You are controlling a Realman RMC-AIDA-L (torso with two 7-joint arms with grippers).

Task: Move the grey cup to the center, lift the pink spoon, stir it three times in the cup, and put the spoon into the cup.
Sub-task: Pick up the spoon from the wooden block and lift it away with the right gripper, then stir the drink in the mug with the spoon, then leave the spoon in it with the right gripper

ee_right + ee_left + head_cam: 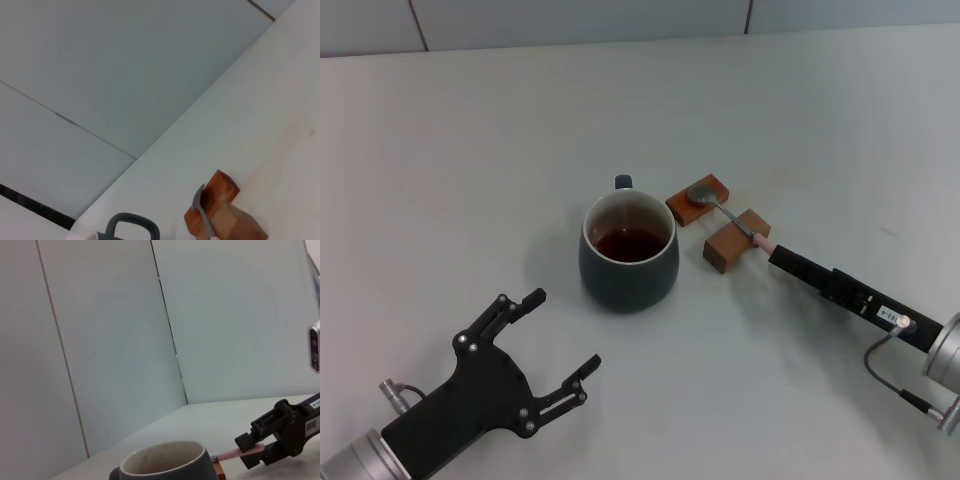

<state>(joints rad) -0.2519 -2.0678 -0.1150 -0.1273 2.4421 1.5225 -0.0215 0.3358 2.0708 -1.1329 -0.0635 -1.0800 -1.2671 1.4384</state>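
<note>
The grey cup [628, 250] stands in the middle of the table with dark brown liquid in it, its handle pointing away from me. The pink spoon [728, 214] lies across two brown wooden blocks just right of the cup, its metal bowl on the far block. My right gripper [775, 254] is closing on the end of the pink handle, low over the table. The left wrist view shows its fingers [249, 441] around the handle. My left gripper [563, 330] is open and empty, near and left of the cup.
The two wooden blocks [699, 199] [736, 239] sit close beside the cup's right side. The right wrist view shows a block [222, 210], the spoon's neck [202, 210] and the cup's handle [131, 223]. A pale wall runs along the table's far edge.
</note>
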